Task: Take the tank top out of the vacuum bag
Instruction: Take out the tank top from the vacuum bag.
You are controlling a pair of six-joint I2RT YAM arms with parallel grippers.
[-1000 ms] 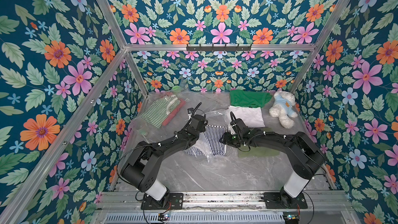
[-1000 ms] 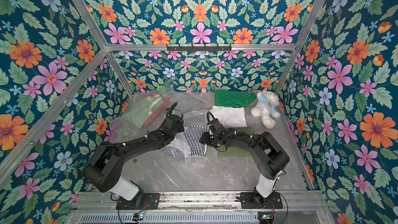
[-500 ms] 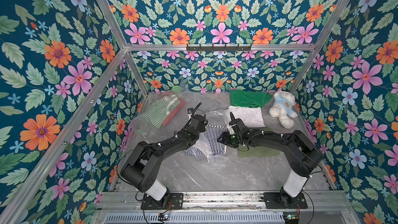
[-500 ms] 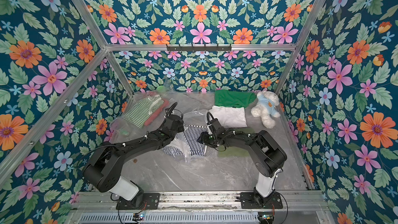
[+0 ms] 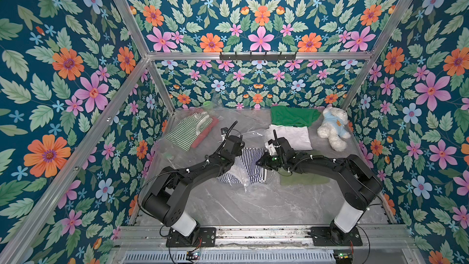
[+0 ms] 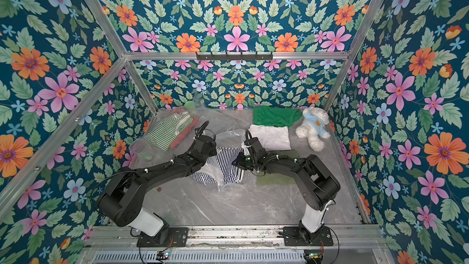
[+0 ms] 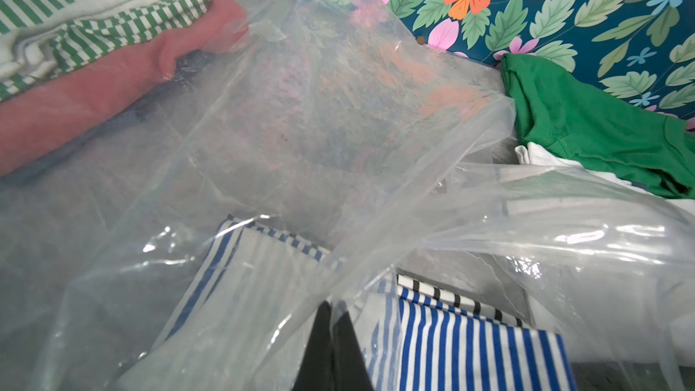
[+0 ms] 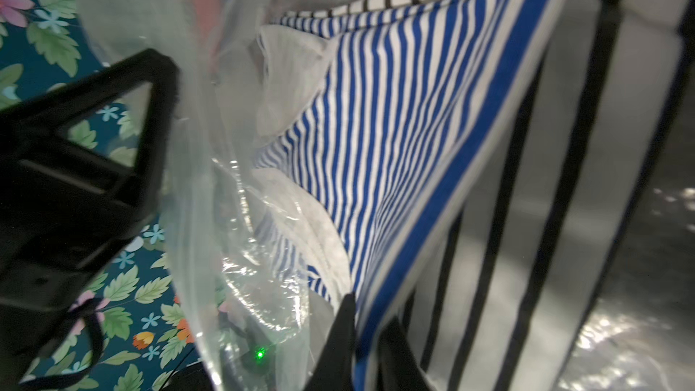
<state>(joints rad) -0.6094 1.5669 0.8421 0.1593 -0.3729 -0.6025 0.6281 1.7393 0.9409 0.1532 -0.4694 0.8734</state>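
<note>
Closing on cloth, the right end effector has changed most. Its jaws stood spread a second ago and are now pressed together on the blue-trimmed hem of the tank top, a blue-and-white striped garment. The arm has also crept a little nearer the garment.

The left end effector has not moved. Its jaws are pressed together, pinching a fold of the vacuum bag, and the clear, crinkly film rises from that pinch like a tent.

The tank top lies on the grey marbled desk, between the two end effectors, its right edge lifted into the right one's pinch. The part nearest the left end effector is veiled by the film. The part nearest the right one looks bare, so the garment seems to sit half in the bag's mouth.

A black-and-white striped cloth lies touching the hem, right beside the right end effector's pinch.

With one side anchoring the bag and the other holding fabric, the grasp looks made. What is left is probably drawing the tank top away from the left end effector until it clears the film. I cannot tell whether plastic or the neighbouring cloth is caught in the pinch too, and either could drag along.
</note>
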